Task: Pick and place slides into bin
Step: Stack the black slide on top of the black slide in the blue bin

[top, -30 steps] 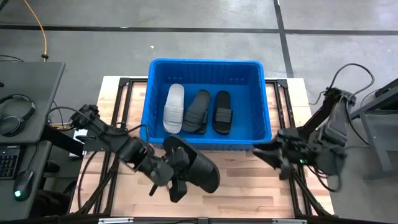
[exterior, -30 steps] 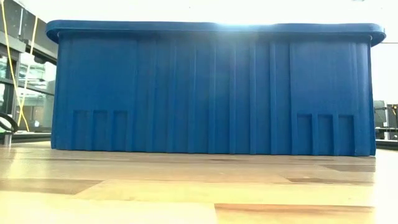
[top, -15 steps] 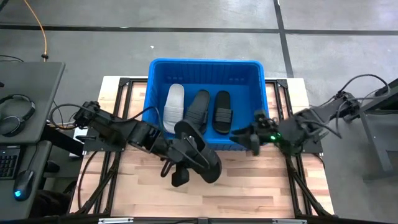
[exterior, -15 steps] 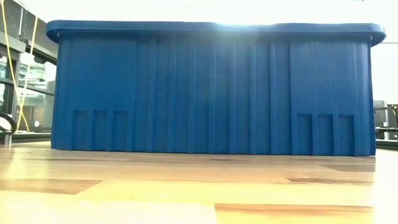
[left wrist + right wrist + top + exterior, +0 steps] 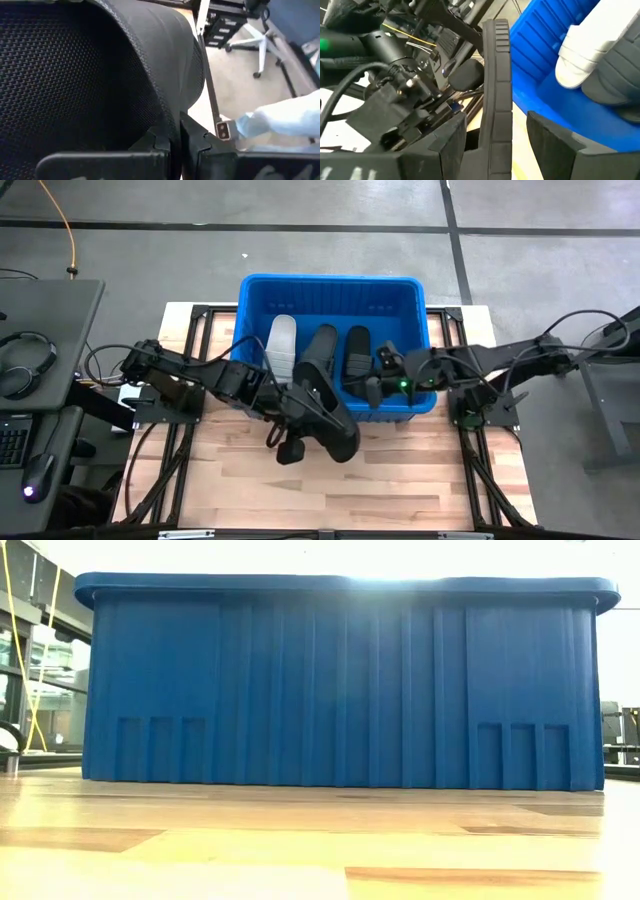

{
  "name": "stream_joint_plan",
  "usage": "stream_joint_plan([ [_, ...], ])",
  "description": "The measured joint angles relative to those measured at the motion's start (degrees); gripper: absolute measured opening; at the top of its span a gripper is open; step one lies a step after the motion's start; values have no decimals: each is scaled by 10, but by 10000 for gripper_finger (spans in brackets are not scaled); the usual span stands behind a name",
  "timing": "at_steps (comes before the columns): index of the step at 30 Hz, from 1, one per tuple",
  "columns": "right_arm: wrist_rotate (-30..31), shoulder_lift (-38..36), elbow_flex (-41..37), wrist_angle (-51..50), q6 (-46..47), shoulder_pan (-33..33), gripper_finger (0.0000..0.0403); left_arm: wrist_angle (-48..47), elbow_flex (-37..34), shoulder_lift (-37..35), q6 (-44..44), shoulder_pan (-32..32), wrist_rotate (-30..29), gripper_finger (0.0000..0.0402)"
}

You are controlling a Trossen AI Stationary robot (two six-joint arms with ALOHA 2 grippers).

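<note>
The blue bin (image 5: 330, 285) stands at the table's far middle; the low view shows only its near wall (image 5: 340, 690). In it lie an off-white slide (image 5: 280, 350), a dark one (image 5: 320, 350) and a black one (image 5: 357, 355). My left gripper (image 5: 298, 412) is shut on another black slide (image 5: 330, 420), held up over the bin's near wall. My right gripper (image 5: 375, 375) is open above the bin's near right part. In the right wrist view that slide's ribbed edge (image 5: 495, 85) stands between my right fingers, with a gap on each side. My left gripper pinches the slide's wide strap at its edge (image 5: 175, 125) between its two fingers. One finger (image 5: 155, 145) is on the strap's mesh-lined inner side and the other (image 5: 197, 145) on its smooth outer side. The slide is lifted clear, over the bin's near wall.
Bare wooden table top (image 5: 400, 480) stretches between the bin and the near edge. A desk with headphones (image 5: 25, 365) stands off the table's left side. The room floor and a chair's base (image 5: 260, 50) lie beyond the table.
My left gripper has carried the black slide toward the far edge, from over the table to over the bin's near wall, rolling it as it went. My right gripper has swung from just off the bin's near right corner toward the left, to above the bin, close to the held slide.
</note>
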Motion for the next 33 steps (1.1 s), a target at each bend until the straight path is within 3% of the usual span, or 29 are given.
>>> stream_joint_plan([
  [8,-33,-1,0,2,-5,-45,197,-8,0,0,47,14,-7,0],
  [22,-176,-1,0,4,-43,-136,197,-1,0,0,54,51,-12,0],
  [26,-195,-1,0,25,-63,-146,197,-1,0,0,55,49,-11,0],
  [33,-284,-2,0,67,-83,-159,197,-1,0,0,59,47,-10,0],
])
